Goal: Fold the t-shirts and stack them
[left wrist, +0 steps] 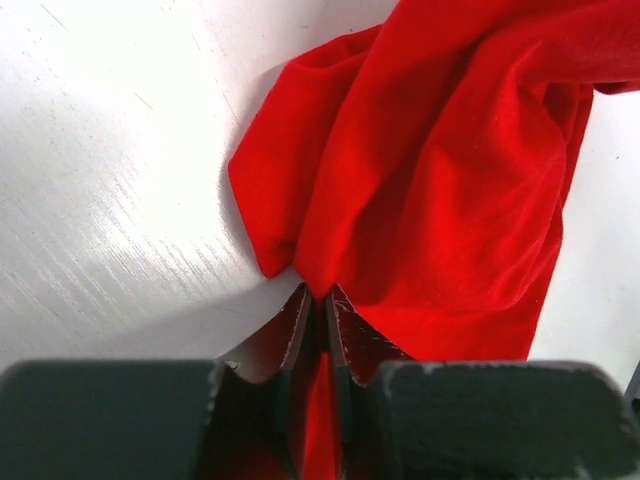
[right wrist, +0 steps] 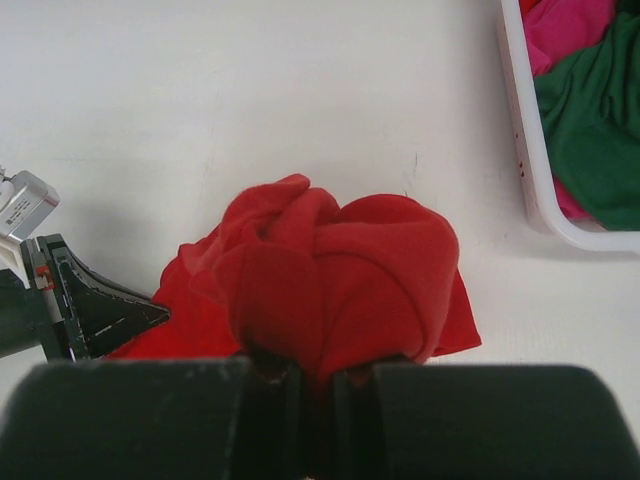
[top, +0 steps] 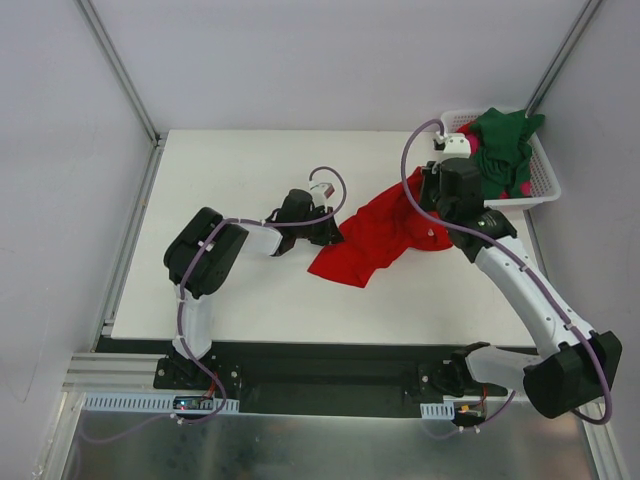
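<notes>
Red shirt: the red shirt (top: 375, 240) lies crumpled on the bench, right of centre, strung between the two tools. Its broader, looser end points toward the near edge.
Its left end: a folded edge runs into the left tool, with creases fanning away from that pinch across the cloth.
Its right end: it is gathered into rounded, bulging folds directly at the right tool.
Left tool: the left tool (left wrist: 320, 310) is narrow. Its two dark fingers are almost together, with a strip of red cloth clamped between them. It sits low over the bench at the shirt's left edge.
Right tool: the right tool (right wrist: 318, 385) is narrow too, and its fingers are drawn in on the bunched red cloth. It is at the shirt's far right corner, near the basket.
Green shirt: the green shirt (top: 505, 140) is heaped on top in the basket, unfolded, and rises above the rim.
Pink shirt: the pink shirt (right wrist: 570, 30) is in the same basket, mostly under the green one, with only patches showing.
Basket: the basket (right wrist: 525, 150) is white slotted plastic. It stands at the bench's far right corner, apart from the red shirt.
Bench: the bench (top: 250, 170) has a white top with fine scuffs. Nothing lies on it left of the left tool.
Arms: both arms reach inward from the near edge, and the left one is bent sharply at the elbow.
</notes>
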### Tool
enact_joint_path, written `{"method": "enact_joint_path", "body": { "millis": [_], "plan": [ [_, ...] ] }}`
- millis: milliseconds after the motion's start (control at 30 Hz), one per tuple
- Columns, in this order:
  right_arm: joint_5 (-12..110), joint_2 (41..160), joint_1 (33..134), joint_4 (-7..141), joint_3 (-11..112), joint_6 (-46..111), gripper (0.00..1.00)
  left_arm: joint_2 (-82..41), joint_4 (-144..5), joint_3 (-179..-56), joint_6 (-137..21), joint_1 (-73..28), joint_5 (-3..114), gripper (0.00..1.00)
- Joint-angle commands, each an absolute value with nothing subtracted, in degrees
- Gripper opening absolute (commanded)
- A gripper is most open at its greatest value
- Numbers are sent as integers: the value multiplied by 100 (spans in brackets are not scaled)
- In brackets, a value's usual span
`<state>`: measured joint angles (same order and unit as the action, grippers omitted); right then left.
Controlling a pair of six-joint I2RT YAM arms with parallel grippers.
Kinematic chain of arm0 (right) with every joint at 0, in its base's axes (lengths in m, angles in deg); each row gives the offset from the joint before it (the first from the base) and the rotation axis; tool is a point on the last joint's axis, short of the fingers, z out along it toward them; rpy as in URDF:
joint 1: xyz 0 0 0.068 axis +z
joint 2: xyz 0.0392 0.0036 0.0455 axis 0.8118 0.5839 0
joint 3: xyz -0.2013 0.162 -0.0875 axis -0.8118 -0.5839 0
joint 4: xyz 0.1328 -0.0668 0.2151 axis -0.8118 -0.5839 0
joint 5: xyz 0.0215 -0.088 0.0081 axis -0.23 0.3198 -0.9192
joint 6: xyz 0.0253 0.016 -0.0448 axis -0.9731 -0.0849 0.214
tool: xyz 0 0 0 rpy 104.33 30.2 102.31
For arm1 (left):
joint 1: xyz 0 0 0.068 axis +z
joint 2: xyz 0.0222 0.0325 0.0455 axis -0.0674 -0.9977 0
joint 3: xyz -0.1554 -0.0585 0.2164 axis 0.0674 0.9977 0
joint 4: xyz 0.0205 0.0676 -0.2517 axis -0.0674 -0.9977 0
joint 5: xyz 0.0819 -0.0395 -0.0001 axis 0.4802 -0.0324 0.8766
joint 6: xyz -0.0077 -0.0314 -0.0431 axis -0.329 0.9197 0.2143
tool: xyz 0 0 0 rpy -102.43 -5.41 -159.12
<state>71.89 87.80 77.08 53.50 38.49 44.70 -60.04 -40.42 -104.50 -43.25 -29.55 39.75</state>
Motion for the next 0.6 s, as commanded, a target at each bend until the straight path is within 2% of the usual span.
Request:
{"method": "enact_joint_path", "body": {
  "millis": [0, 33, 367, 567],
  "plan": [
    [7380, 8483, 7713, 5405, 3877, 4599, 2, -5534, -4158, -10528, -4501, -2998, 3895, 4],
    [7397, 8448, 7713, 5370, 3886, 4616, 1, -5410, -4246, -10520, -4545, -2998, 3939, 0],
    [7415, 7825, 7713, 5045, 3903, 4810, 2, -3127, -6003, -10809, -5485, -2989, 4616, 1],
    [7406, 7517, 7713, 4825, 3904, 4845, 1, -2413, -6672, -10994, -5705, -2962, 4765, 1]
  ]
}}
